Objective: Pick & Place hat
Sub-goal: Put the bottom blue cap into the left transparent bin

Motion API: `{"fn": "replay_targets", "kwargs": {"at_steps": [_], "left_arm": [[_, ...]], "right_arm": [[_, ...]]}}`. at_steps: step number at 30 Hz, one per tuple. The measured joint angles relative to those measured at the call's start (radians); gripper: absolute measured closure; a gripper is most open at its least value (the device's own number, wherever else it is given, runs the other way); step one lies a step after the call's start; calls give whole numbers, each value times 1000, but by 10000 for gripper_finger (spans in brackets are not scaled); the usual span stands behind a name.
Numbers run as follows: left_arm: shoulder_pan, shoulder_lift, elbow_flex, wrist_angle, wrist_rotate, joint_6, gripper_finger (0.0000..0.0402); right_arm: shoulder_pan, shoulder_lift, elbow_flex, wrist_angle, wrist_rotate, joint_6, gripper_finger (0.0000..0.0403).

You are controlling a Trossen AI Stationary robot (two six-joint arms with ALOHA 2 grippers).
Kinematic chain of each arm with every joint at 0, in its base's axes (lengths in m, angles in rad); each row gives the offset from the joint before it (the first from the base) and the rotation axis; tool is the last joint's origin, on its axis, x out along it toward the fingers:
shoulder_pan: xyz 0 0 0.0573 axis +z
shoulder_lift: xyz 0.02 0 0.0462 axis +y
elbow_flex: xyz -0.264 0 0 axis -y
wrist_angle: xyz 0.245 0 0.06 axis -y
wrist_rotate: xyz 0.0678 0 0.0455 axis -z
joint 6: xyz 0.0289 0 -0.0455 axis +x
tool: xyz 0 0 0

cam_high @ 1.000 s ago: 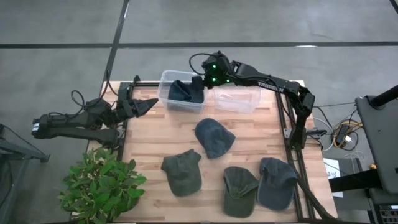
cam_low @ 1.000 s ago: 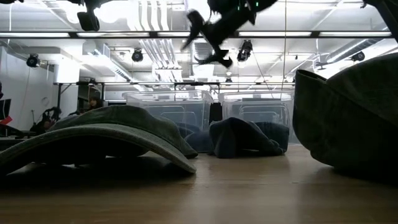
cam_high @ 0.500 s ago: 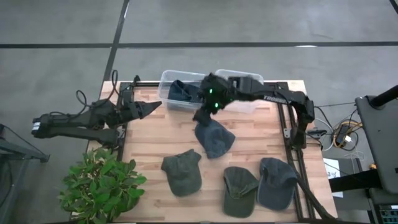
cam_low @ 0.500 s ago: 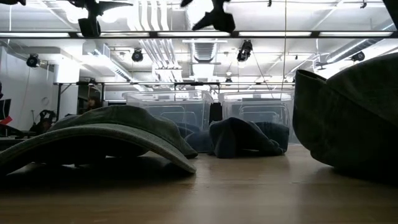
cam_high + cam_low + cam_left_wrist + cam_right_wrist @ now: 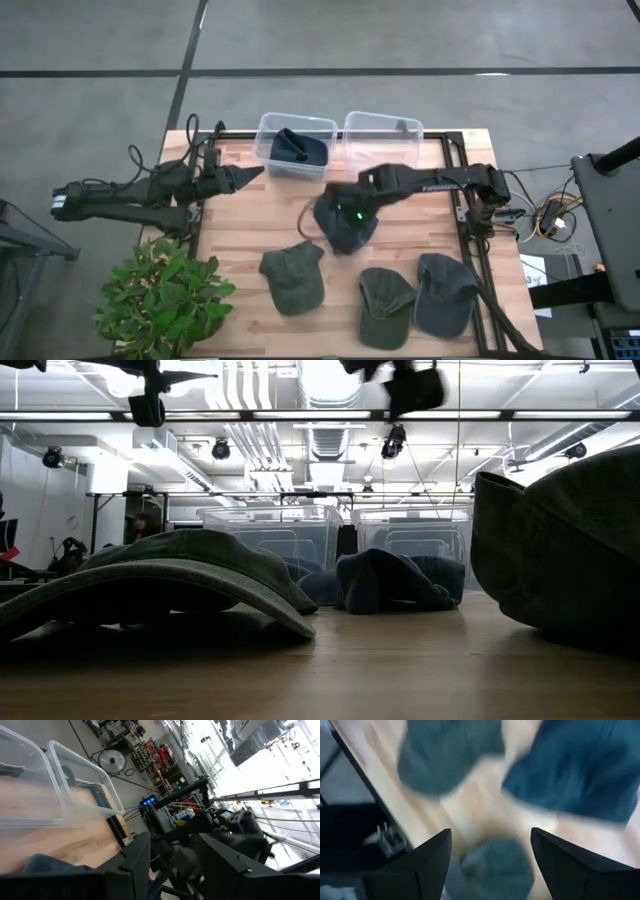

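Seemingly matt cloth hats [image 5: 345,222], wooden table [image 5: 240,228]

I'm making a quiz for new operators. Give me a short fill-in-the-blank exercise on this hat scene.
1. The dark hat already put away lies in the ____ of the two clear bins.
2. The right gripper hovers over a ____ hat on the table.
3. Not counting the one in the bin, ____ hats lie on the table.
4. The left gripper waits near the table's ____ edge.

Missing words: left; blue; four; left
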Motion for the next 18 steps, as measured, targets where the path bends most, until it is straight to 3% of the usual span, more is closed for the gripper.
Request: {"fn": "replay_targets", "kwargs": {"at_steps": [7, 12, 18], "left_arm": [[0, 0, 0, 0, 20, 0, 246], [0, 0, 0, 0, 20, 4, 246], [0, 8, 0, 0, 19, 31, 246]], "right_arm": [[147, -1, -68, -92, -60, 235, 138], [259, -1, -132, -153, -150, 508, 146], [353, -1, -189, -130, -219, 702, 160]]}}
